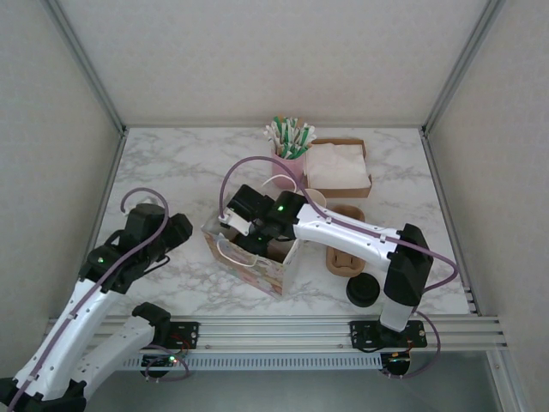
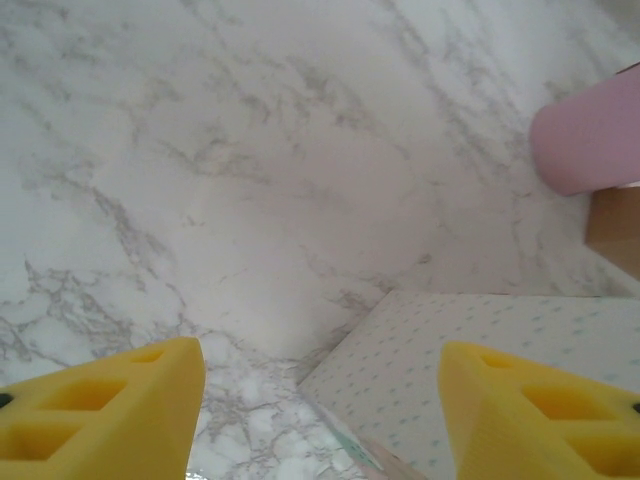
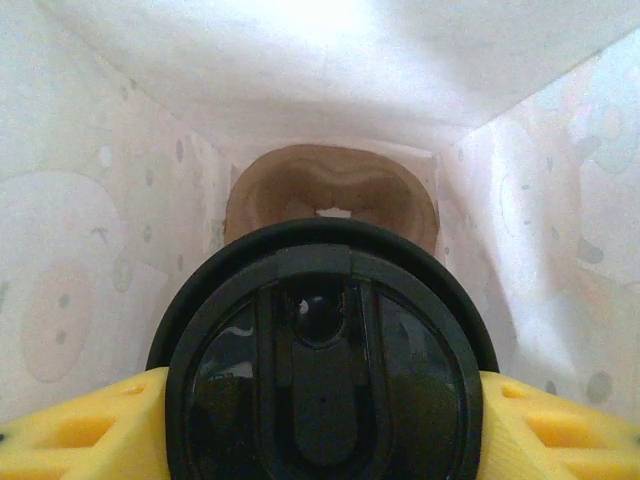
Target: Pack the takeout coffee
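2 white arms, black joints, purple cables, yellow fingers

Soft, even light from overhead makes the top view bright, the marble table showing only faint shadows. The left wrist view is pale and soft, the left claw blurred at the bottom corners. Inside the paper bag the upper wall blows out to white. The takeout coffee lid shows small glints, and the brown shape behind seems slightly out of focus.

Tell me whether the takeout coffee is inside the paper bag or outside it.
Inside: the takeout coffee sits in the right gripper, paper bag walls around it.
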